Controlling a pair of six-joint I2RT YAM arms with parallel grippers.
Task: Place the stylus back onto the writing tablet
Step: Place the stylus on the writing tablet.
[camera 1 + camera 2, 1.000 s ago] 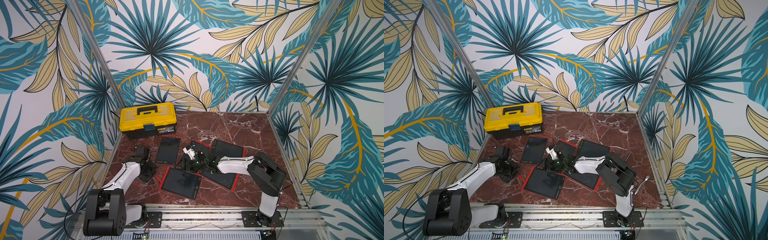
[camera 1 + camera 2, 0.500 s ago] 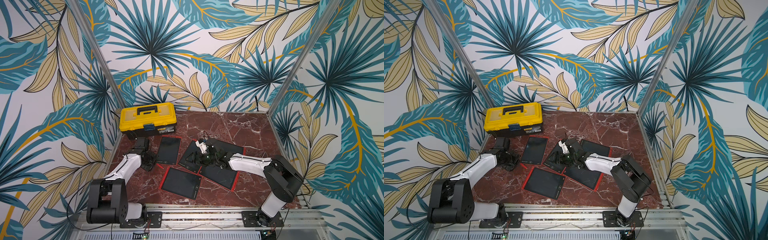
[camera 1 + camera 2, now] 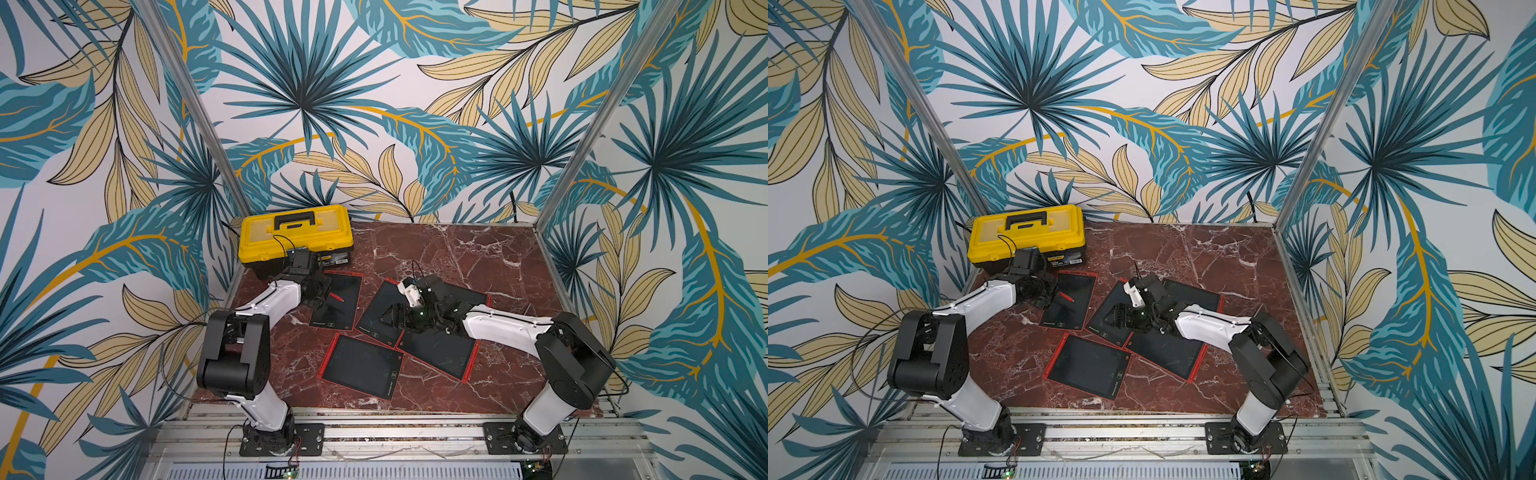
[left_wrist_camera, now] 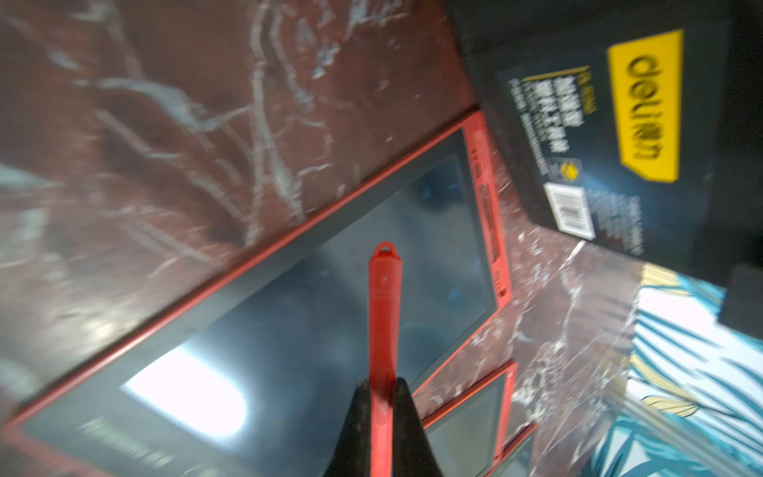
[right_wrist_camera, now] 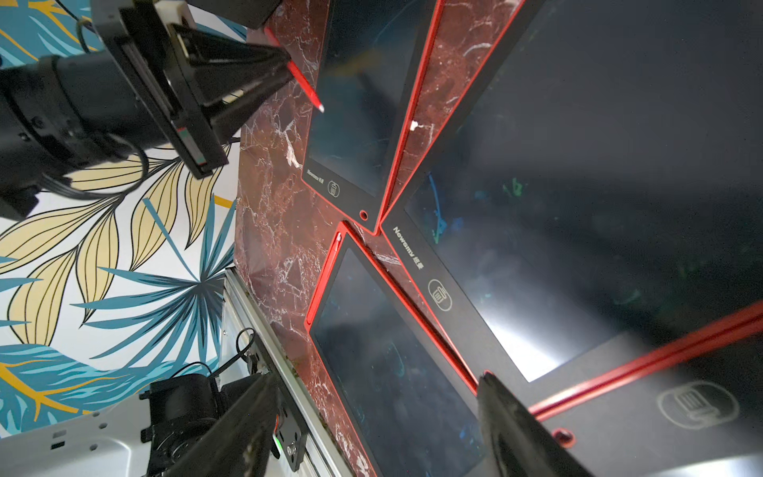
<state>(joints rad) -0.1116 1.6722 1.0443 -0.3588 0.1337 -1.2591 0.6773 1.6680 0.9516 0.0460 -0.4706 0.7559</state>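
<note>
Slipping is risked: the stylus (image 4: 384, 314) is pinched only by the tips of the closed left claw (image 4: 382, 382), so it could be twisted loose and dropped on the table (image 3: 457, 257) beside the writing tablet (image 3: 338, 316). Left of centre in both top views, it is held out over the tablet's screen. The right claw (image 5: 375, 378) is spread wide, empty.

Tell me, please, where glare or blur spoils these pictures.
Left wrist view: blur smears the table and the toolbox label; white glare sits on the tablet; the stylus looks sharper. Right wrist view: mostly crisp, with a glare streak on the closest tablet. Both top views: evenly lit and sharp.
</note>
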